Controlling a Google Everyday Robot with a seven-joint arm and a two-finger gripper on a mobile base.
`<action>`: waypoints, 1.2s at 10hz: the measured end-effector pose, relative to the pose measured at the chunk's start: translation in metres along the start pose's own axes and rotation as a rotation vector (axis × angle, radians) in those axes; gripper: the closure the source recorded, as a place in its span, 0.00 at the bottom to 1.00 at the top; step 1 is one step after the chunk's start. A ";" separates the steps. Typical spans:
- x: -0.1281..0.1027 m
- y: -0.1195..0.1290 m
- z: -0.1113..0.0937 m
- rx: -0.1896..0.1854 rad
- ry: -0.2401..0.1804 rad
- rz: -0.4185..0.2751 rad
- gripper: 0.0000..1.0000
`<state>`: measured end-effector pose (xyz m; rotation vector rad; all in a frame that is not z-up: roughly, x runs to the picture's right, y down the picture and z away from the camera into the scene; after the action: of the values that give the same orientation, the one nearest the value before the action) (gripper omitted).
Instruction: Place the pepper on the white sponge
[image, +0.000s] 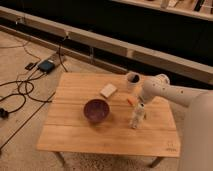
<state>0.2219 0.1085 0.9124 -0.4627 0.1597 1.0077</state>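
Observation:
The pepper (131, 101) is a small orange-red piece lying on the wooden table (75, 131), right of centre. The white sponge (108, 90) is a flat cream block lying to the pepper's left, a little farther back, apart from it. My gripper (136, 103) hangs from the white arm (156, 88) that reaches in from the right. It is right at the pepper, just behind a white spotted bottle-shaped figure (137, 116). The arm hides the gripper's end.
A purple bowl (96, 110) sits at the table's centre, in front of the sponge. A pale cup (132, 79) with a dark inside stands behind the pepper. Cables and a small box (46, 66) lie on the floor to the left.

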 end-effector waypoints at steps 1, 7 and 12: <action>0.000 0.003 0.003 -0.004 0.003 0.006 0.35; 0.007 0.004 0.012 -0.023 0.025 0.044 0.78; 0.004 -0.014 -0.022 0.020 0.036 0.075 1.00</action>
<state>0.2373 0.0954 0.8959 -0.4593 0.2204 1.0710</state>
